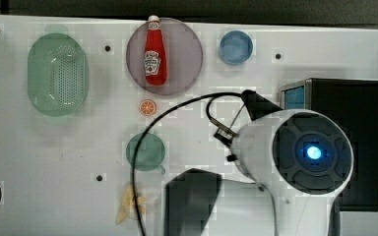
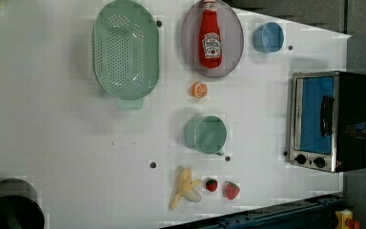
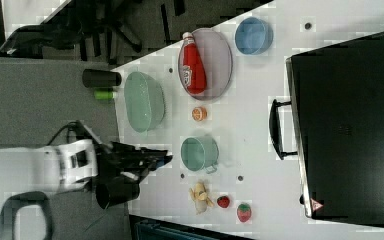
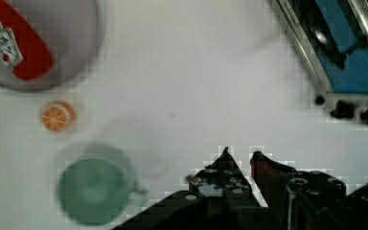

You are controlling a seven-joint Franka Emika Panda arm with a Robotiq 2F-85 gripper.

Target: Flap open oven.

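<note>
Fingers (image 4: 239, 154) seemed nearly closed, holding nothing, above bare tabletop (image 4: 187, 72); oven (image 4: 345, 57) handle (image 4: 328, 33) lay well apart, its door shut.

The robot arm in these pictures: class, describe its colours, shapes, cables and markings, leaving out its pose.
The arm has rounded white shells with black joints. One joint ends in a round dark cap with a glowing blue light. A thin black cable loops beside it. The gripper is black, with pointed jaws and visible screw heads.
</note>
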